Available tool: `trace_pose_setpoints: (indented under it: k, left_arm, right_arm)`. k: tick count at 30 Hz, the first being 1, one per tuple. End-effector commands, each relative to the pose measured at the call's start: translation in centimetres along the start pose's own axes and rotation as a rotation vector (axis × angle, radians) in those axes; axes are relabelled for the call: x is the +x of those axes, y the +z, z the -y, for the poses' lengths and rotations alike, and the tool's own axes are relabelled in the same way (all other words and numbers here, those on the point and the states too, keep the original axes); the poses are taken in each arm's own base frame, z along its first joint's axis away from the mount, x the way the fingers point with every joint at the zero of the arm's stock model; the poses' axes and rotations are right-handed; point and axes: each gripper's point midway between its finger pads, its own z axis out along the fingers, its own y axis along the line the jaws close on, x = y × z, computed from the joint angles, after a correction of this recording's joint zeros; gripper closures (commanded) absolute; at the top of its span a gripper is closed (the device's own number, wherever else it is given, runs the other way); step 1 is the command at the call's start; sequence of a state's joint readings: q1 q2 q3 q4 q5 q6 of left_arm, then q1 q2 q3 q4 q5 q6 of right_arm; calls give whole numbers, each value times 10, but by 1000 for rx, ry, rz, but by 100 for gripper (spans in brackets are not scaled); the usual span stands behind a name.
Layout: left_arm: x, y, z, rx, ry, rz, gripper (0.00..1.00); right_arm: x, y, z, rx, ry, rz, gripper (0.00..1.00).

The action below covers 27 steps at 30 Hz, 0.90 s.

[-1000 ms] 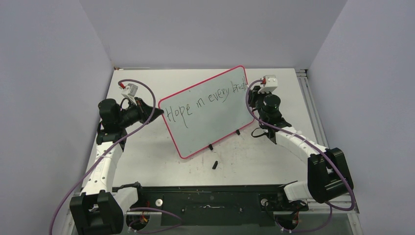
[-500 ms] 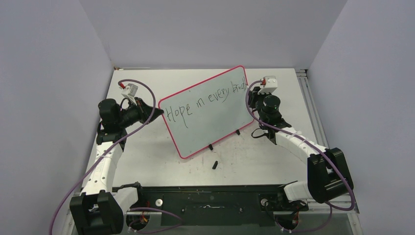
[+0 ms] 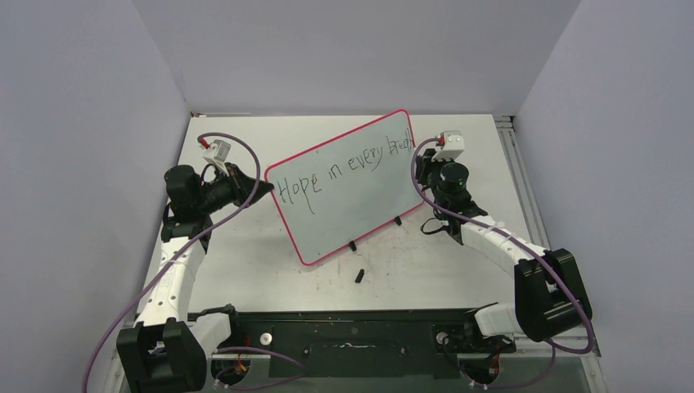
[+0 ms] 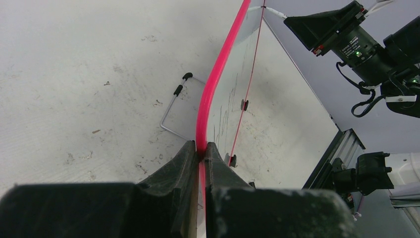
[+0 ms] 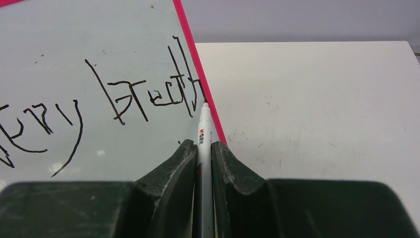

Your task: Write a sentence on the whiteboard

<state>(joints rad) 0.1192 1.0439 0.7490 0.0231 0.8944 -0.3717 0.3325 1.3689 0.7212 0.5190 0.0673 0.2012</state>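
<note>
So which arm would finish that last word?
Right, probably. The right hand grips the pen, tip at the sentence's last letter by the whiteboard's edge. The left hand is clamped on the rim, steadying it.

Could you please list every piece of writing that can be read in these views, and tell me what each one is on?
"Hope in every breath": the sentence, handwritten in black on the whiteboard; the last word runs up to the red rim.
White barrel of the pen held in the right gripper: small red and black print, reading "M&G".
White print on the right arm's black casing: too blurred to read.
</note>
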Motion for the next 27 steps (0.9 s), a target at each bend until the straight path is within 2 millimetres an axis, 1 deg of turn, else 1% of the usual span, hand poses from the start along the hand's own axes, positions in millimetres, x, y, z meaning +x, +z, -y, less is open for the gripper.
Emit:
trace_pose_setpoints:
  k: [1, 5, 11, 27]
  left_arm:
    - [-12, -1, 5, -1, 40, 20, 100]
    - [-12, -1, 4, -2, 39, 20, 100]
    - [-12, -1, 4, -3, 40, 21, 100]
    - [-12, -1, 4, -4, 37, 19, 100]
  right_arm:
    - [-20, -13, 6, 26, 26, 68, 95]
    - [-19, -20, 8, 36, 31, 72, 95]
    - [-10, -15, 5, 18, 32, 51, 95]
    - [-8, -4, -2, -12, 26, 45, 95]
